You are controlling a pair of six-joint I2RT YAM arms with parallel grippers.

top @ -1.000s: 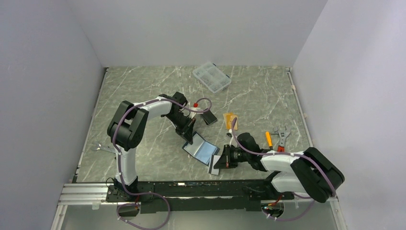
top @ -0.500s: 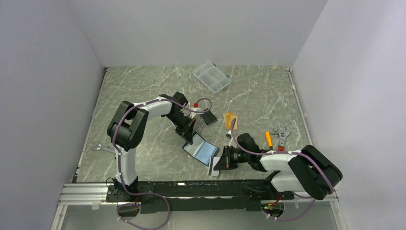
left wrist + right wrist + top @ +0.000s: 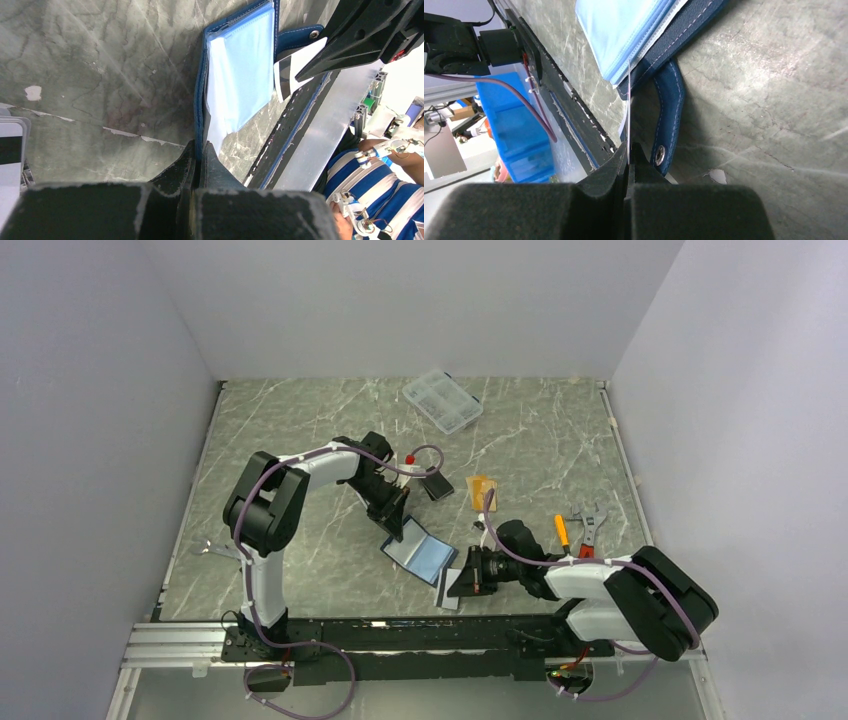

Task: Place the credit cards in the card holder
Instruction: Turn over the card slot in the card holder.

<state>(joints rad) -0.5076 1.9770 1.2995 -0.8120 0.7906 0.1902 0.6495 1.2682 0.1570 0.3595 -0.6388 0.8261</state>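
Left gripper [image 3: 201, 151] is clamped on one cover edge of the card holder [image 3: 240, 75]. The holder lies open on the table [image 3: 300, 440] between the two arms, light-blue slots up. Right gripper [image 3: 628, 153] pinches a silver-grey card [image 3: 628, 107] edge-on, tip at the holder's slot edge, just beside the snap tab [image 3: 668, 120]. I see a black card [image 3: 437, 486] and an orange card [image 3: 481, 488] lying on the table beyond the holder.

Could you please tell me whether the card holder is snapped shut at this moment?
No, the card holder lies open on the table with its light blue inside facing up and its snap tab unfastened.
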